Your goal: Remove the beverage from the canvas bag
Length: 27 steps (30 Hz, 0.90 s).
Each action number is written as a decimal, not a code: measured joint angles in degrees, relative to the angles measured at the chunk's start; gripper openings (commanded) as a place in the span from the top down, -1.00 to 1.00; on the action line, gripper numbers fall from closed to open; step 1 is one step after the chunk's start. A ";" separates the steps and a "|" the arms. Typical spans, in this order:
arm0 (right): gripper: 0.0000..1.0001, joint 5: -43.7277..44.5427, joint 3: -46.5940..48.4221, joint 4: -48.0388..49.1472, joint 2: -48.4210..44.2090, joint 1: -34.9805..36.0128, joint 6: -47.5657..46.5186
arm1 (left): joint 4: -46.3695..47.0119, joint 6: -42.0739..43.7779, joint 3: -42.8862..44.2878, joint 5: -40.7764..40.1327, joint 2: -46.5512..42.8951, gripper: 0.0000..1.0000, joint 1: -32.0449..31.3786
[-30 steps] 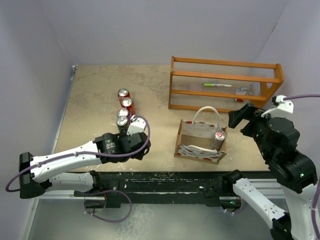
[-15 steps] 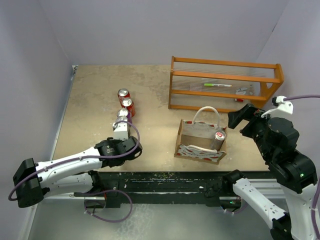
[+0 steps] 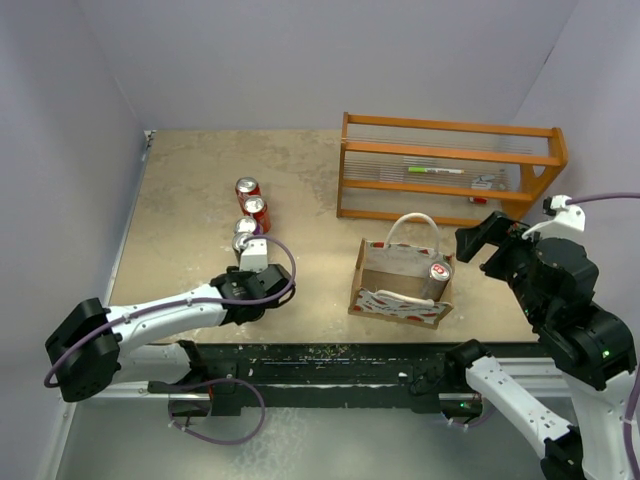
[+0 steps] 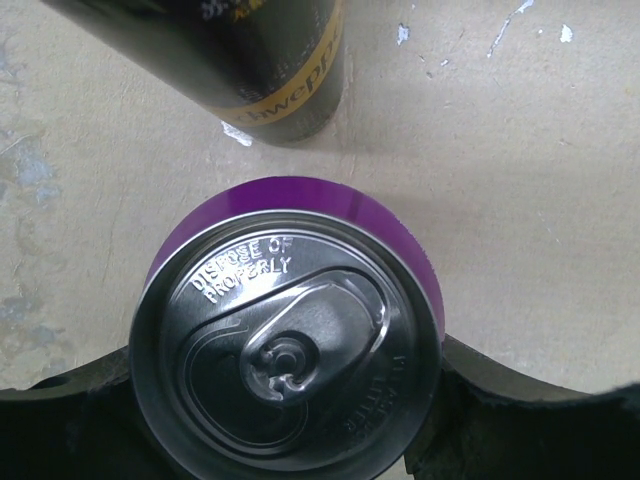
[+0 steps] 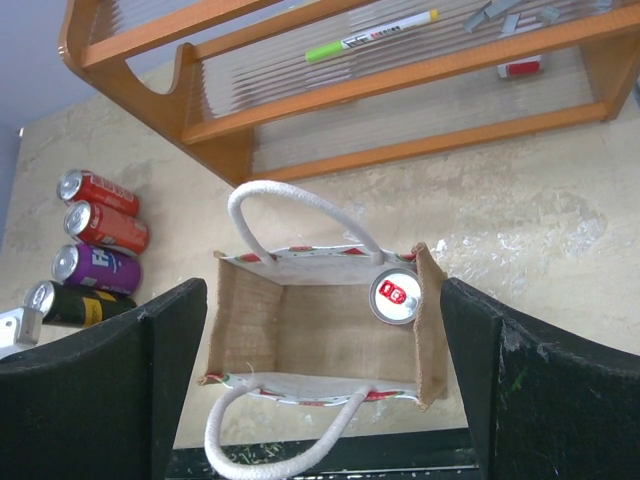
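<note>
1. Our right gripper (image 5: 325, 290) has its two black fingers (image 5: 150, 390) spread wide apart. They hold nothing.
2. It hangs in the air off the right end of the canvas bag (image 3: 385, 270) and does not touch it. In the right wrist view we look down between the fingers into the bag's open top.
3. The drink can (image 5: 397, 298) is inside the bag. It stands straight up, so its long way runs up and down. Its silver top with the red tab points up.
4. The drink can is tucked into the bag corner on the rack's side, at the end closest to our right arm.
5. The bag stands on the table (image 3: 190, 180) with its mouth up. In the top view its long side runs left to right. One white handle (image 5: 300, 205) makes a loop on the rack's side.
6. Our left gripper (image 4: 288, 350) has a dark finger on each side of a purple can (image 4: 290, 340). We cannot tell if the fingers squeeze it or just sit beside it.
7. The purple can stands upright with its silver top up. A black Schweppes can (image 4: 250, 60) stands just beside it.
8. Past the black can we see the purple can (image 5: 95, 268) and two red cans (image 5: 105, 228) in a row, well left of the bag.
9. An orange wooden rack (image 3: 450, 165) stands behind the bag. A green and white marker (image 5: 370, 35) lies on its shelf.
</note>
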 measured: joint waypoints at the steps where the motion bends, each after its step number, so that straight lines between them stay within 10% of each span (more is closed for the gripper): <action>1: -1.00 -0.02 0.00 0.00 0.00 0.00 0.00 | 0.46 0.26 0.00 0.00 0.57 1.00 0.46; 12: -1.00 -0.20 0.00 0.13 0.72 0.00 -0.04 | 6.10 4.24 -0.74 1.51 3.17 0.95 6.69; 18: -1.00 -0.24 0.00 0.33 1.64 0.00 -0.13 | 7.80 4.31 -0.72 1.51 4.04 0.21 6.88; 23: -1.00 -0.26 0.00 0.39 1.92 0.00 -0.28 | 7.91 4.09 -0.37 1.64 4.44 -0.89 7.06; 27: -1.00 -0.26 0.00 0.63 1.92 0.00 -0.31 | 6.19 3.78 -0.33 2.03 4.59 -0.98 7.30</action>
